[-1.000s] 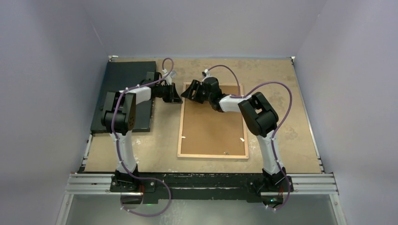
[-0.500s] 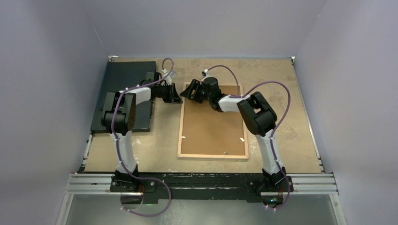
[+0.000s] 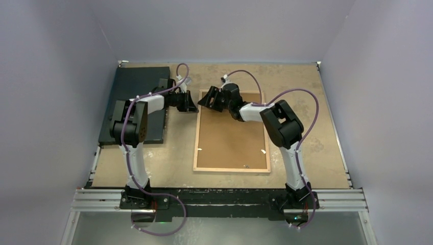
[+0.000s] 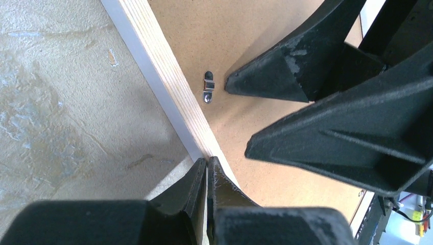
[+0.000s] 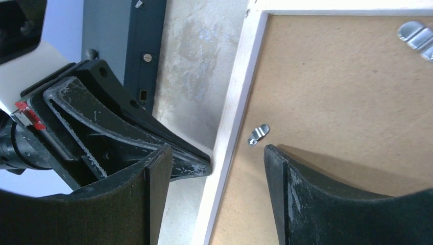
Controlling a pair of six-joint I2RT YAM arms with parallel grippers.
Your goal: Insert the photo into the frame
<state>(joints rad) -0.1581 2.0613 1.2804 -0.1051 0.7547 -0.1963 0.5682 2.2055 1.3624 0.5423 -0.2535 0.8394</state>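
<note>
pale lilac walls close in a mottled tan counter. the frame lies back-up in the middle of the counter, long side running away from the arm bases. its light wooden rails surround a brown backing panel that sits inside them. a flat black board lies at the far left of the counter, well apart from the frame, with the left arm reaching across it.

both claws meet at the frame's far left corner. the left claw is clenched, its two fingers pressed together with nothing visible between them, and its tip is against the outer white edge of the frame's left rail. the right claw is released and spread wide, straddling that same rail. one finger hangs on the counter side, above the left claw, and the other is over the backing panel. whether they touch the surfaces below cannot be told.

a small metal clip lies on the backing panel just beside the rail, between the right claw's fingers. a larger metal fitting shows near the panel's far edge.
</note>
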